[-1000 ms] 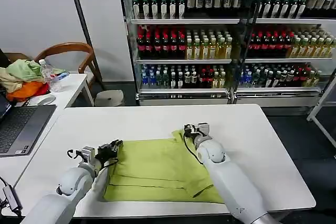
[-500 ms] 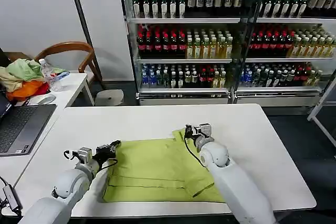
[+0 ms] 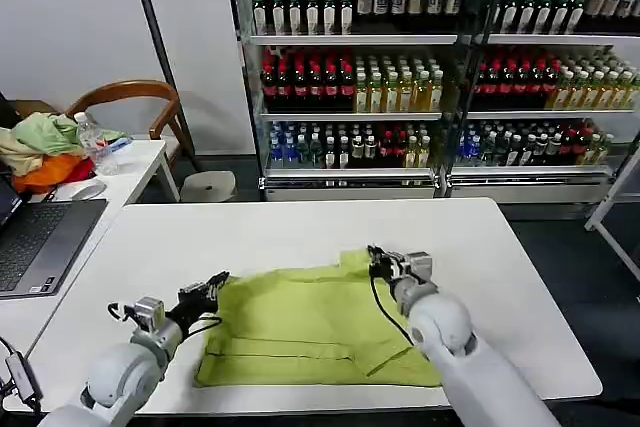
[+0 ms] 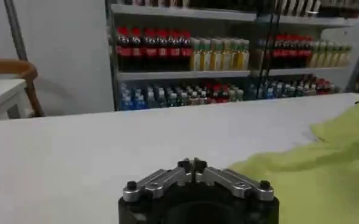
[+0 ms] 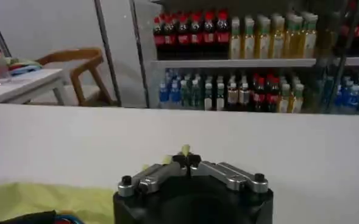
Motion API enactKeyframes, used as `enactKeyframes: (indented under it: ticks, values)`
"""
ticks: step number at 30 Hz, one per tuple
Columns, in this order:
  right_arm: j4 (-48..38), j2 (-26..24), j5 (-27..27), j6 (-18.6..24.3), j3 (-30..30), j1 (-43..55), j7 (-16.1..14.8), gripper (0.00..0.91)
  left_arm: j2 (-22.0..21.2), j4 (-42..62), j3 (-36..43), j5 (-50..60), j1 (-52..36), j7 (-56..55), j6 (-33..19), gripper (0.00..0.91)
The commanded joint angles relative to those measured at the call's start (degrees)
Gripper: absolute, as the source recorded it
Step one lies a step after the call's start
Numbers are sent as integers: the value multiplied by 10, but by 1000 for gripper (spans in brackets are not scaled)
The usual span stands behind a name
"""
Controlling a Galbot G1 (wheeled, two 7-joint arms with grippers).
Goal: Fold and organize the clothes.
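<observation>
A lime yellow-green T-shirt (image 3: 310, 327) lies partly folded on the white table (image 3: 300, 222), its plain side up. My left gripper (image 3: 215, 285) is shut at the shirt's far left corner, and the cloth is drawn up to its tips. In the left wrist view the jaws (image 4: 192, 163) are closed tight, with the shirt (image 4: 313, 170) spreading away beside them. My right gripper (image 3: 378, 259) is shut on the far right corner. In the right wrist view, bits of yellow-green cloth poke out past the closed right gripper (image 5: 186, 159), and more of the shirt (image 5: 39, 201) lies below.
A side table on the left carries an open laptop (image 3: 40, 242), a heap of pale green, beige and orange garments (image 3: 40, 147) and a water bottle (image 3: 92, 142). A wooden chair (image 3: 130, 97) stands behind it. Drink coolers (image 3: 430, 77) line the back.
Both grippers have drawn back toward me, the right one also shifting right. The shirt's far edge has come along with them and now bows between the two corners.
</observation>
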Motion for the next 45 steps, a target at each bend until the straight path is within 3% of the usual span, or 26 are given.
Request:
enactKeyframes:
  ticks: [1, 14, 45]
  values:
    - [125, -32, -11, -1, 34, -124, 1, 0, -1, -59, -27, 26, 96, -1, -14, 40]
    - [140, -35, -41, 15, 61, -186, -7, 0, -3, -93, -50, 71, 173, -7, -35, 40]
    - [148, -42, -55, 5, 81, -239, -10, 0, 15, -70, -39, 34, 145, 2, -19, 50]
